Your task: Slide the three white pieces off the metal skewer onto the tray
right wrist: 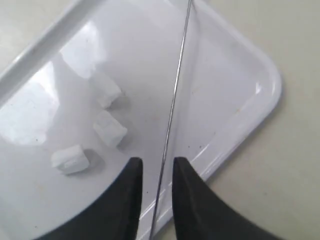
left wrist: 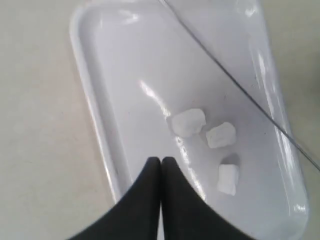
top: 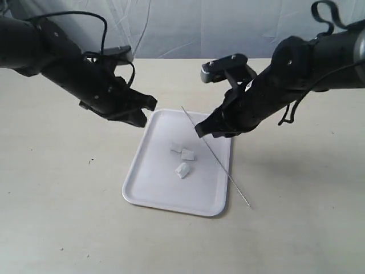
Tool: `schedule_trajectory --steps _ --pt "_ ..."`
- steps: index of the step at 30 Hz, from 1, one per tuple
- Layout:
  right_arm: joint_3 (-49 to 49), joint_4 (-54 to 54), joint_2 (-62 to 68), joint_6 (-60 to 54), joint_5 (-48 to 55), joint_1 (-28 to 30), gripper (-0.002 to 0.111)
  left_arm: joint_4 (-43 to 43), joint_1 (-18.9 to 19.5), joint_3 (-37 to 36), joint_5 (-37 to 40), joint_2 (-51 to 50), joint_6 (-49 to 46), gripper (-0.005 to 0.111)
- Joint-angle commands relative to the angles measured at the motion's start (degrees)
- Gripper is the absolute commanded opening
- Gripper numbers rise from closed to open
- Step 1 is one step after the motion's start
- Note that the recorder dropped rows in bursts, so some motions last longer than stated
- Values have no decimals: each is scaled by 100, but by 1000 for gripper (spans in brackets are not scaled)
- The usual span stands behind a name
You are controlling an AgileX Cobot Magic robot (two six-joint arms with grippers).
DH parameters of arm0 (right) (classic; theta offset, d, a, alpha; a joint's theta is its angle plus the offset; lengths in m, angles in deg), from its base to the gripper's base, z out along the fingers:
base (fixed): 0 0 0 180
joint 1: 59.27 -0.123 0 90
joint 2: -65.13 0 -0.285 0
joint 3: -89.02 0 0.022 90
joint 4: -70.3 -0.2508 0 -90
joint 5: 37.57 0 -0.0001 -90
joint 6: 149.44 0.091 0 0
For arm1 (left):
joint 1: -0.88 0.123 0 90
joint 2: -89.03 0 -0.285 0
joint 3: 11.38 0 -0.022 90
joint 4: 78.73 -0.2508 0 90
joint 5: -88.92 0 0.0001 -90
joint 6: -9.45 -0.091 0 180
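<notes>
Simply beige tabletop (top: 57, 217) under tray (top: 148, 182); pale backdrop (top: 199, 28)

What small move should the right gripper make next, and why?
Probably lift the right gripper clear: it stands open astride the metal skewer, which lies bare across the tray, and the three white pieces rest on the tray.
</notes>
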Motion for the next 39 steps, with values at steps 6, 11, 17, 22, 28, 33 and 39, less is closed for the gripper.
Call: schedule_trajectory --steps 6,11,17,22,28,33,39 --pt "517 592 -1755 -35 -409 21 17 -533 -4 -898 -1028 2169 48 0" --pt "1142 604 -2749 -35 -949 21 17 -657 -4 -1493 -1654 3391 14 0" --pt "1867 972 -3873 -35 -1394 31 17 -974 -4 -2122 -1941 4707 101 0" --pt "2284 972 -4741 148 -1747 31 17 -1299 -4 -2669 -2201 5663 548 0" --pt "2608 972 -5706 421 -1711 711 17 -3234 -4 -3263 -2075 6614 2273 0" --pt "2821 1009 -6446 446 -1241 1743 17 -5447 -4 -3613 -1501 7267 4701 0" --pt "3235 1009 -7267 1080 -1221 2684 17 -5847 -4 -3850 -1141 7965 5108 0"
